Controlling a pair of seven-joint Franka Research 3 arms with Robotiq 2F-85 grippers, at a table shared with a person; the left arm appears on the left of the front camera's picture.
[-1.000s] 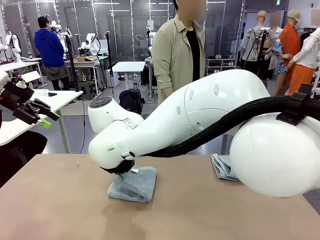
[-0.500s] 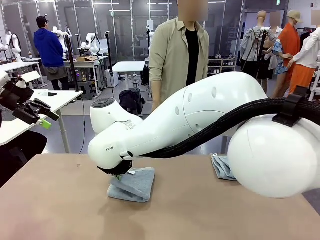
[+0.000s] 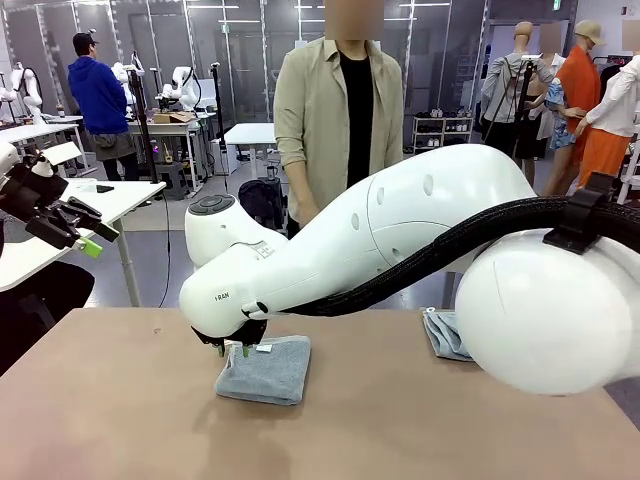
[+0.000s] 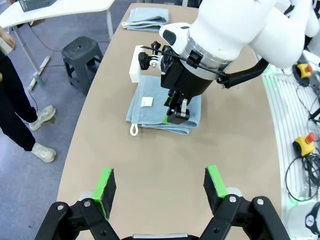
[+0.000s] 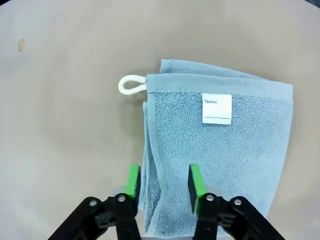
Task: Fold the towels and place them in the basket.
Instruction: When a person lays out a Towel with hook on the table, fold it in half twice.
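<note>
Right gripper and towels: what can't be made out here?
- Front view: right gripper fingers mostly hidden under its own wrist.
- Right wrist view: jaws stand apart over the folded towel edge, but whether the pads touch it is unclear.
- Front view: second towel partly hidden behind the right arm.
- Left wrist view: second towel cut by the top edge.
- Front view: print on the label too small.

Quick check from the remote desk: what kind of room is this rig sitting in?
It looks like a robotics lab or data-collection hall, not a home. Behind the person stand more white tables and other robot arms, with red emergency-stop buttons beside the table. The right gripper hangs over a folded towel.
</note>
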